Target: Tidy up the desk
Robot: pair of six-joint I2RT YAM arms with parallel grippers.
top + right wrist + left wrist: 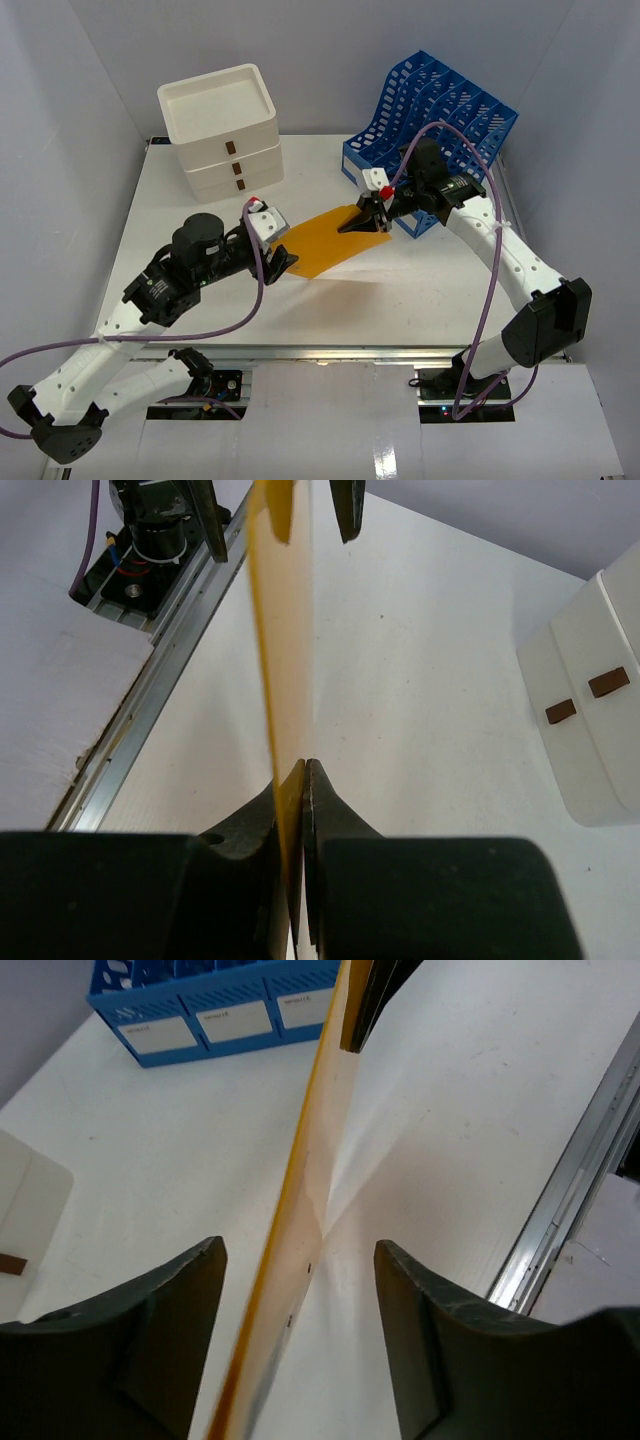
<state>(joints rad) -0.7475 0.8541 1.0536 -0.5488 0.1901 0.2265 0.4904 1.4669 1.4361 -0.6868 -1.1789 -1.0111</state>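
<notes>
An orange folder point(328, 243) hangs above the white desk point(400, 290) between my two grippers. My right gripper point(372, 218) is shut on its far right edge; in the right wrist view the jaws pinch the orange sheet point(285, 660) edge-on. My left gripper point(284, 258) is open at the folder's near left edge. In the left wrist view the folder point(305, 1190) runs edge-on between the two spread fingers point(420, 1330), closer to the left one, touching neither.
A blue slotted file rack point(440, 120) stands at the back right, right behind my right gripper. A white three-drawer box point(225, 135) stands at the back left. The metal rail point(330, 352) runs along the desk's front edge.
</notes>
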